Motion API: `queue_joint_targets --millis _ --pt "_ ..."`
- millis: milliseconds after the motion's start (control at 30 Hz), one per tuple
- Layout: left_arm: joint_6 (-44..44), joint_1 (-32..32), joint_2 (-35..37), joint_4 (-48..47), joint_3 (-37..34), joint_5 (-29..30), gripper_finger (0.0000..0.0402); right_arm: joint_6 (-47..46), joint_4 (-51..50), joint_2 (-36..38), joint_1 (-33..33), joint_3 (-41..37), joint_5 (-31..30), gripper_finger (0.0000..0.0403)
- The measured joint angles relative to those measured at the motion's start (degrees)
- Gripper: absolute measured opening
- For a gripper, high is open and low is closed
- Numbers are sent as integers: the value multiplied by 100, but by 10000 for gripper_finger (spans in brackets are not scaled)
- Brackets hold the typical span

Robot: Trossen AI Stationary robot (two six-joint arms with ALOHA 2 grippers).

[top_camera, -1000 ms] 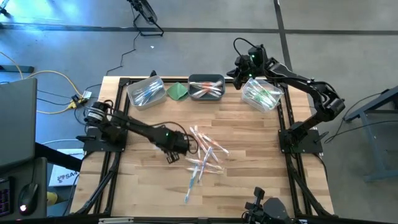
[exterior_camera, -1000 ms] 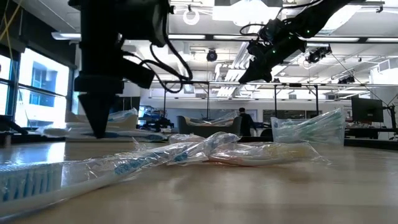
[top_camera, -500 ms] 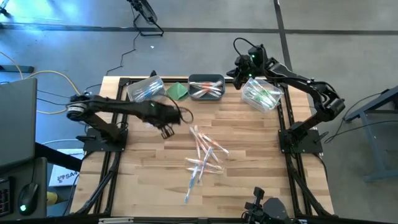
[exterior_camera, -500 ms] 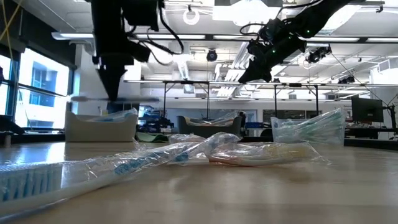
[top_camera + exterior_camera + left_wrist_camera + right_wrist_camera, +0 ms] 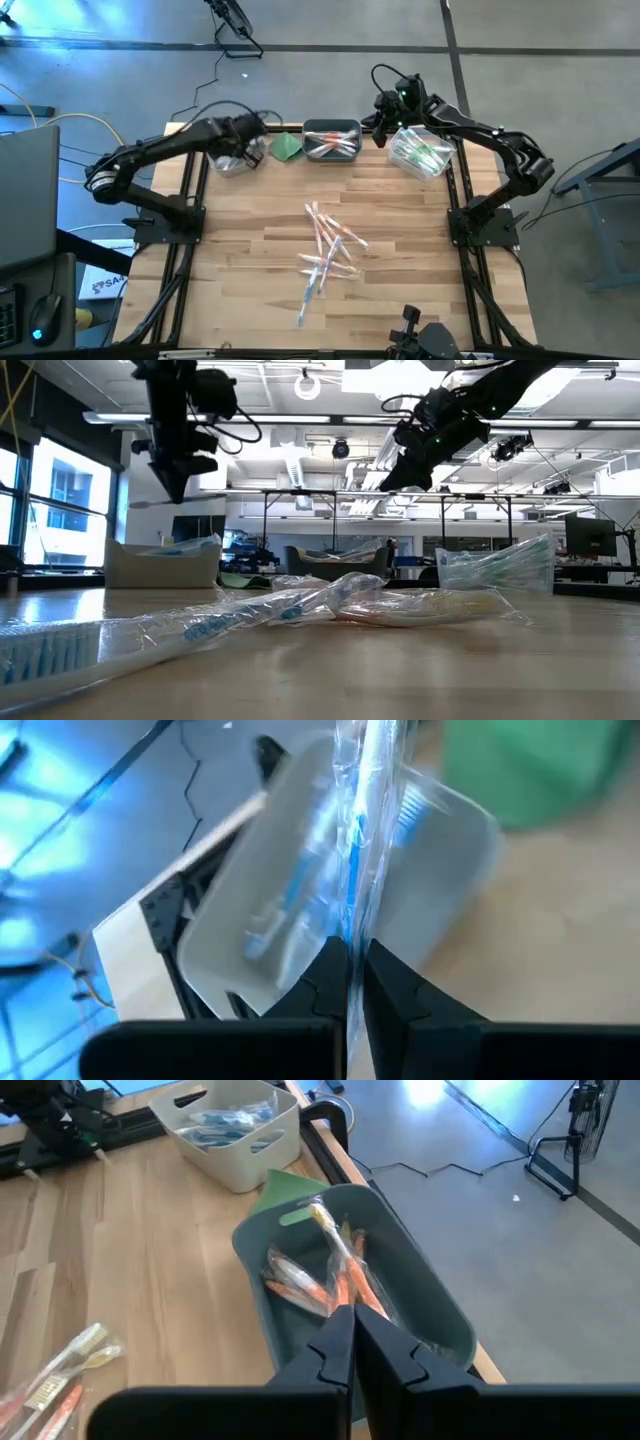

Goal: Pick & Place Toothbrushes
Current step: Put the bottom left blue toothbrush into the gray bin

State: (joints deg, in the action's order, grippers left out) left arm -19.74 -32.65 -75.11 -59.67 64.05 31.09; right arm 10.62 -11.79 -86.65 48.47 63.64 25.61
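Several wrapped toothbrushes lie in a loose pile at the table's middle, close to the camera in the low view. My left gripper hangs over the white bin at the far left, shut on a blue wrapped toothbrush. That bin holds more blue ones. My right gripper hangs shut, high over the far right end of the grey bin, which holds orange toothbrushes. Nothing shows between its fingers. My left gripper pinches the blue wrapped toothbrush near its middle between its two fingers. The fingers slant down from above and lie across it. The toothbrush lies about level below the fingertips, sticking out on both sides, clear of the white bin.
A folded green cloth lies between the white and grey bins. A clear bin with green toothbrushes stands at the far right. Black frame rails run along the table's edges. Bare wood lies between the pile and the bins.
My left gripper has risen from the pile at the table's middle and swung toward the far left, rolling its wrist on the way. It stays shut on the blue toothbrush, which is lifted clear and now hangs over the white bin.
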Motion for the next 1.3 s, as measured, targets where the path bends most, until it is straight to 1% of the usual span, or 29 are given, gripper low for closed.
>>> queue_joint_targets --millis 167,333,400,500,633,667,800,933,1067,1300 --pt "365 -698 -102 537 2 -74 5 143 0 0 -9 0 -14 4" --pt "1048 -1181 -239 691 2 -154 15 148 0 0 83 0 -41 3" --pt "1355 -1319 -306 758 2 -215 12 149 0 0 108 0 -179 4" --pt "1689 -1481 -437 847 -11 -391 6 150 0 0 109 0 -546 4" --pt "1836 -1701 -458 1462 -447 -903 8 57 4 0 107 0 -993 3" --pt "1821 -1741 -459 1582 -607 -992 8 -11 10 0 109 0 -1064 4" --pt "1761 -1776 -461 1939 -1269 -1022 8 -219 111 0 107 0 -1208 3" --pt "1614 -1772 -461 2284 -1672 -973 9 -359 264 0 109 0 -1211 4" --pt "1513 -1772 -461 2585 -1827 -924 17 -486 446 0 102 0 -1202 3" --pt "1531 -1759 -461 2728 -1828 -927 54 -496 658 0 102 0 -1200 4"
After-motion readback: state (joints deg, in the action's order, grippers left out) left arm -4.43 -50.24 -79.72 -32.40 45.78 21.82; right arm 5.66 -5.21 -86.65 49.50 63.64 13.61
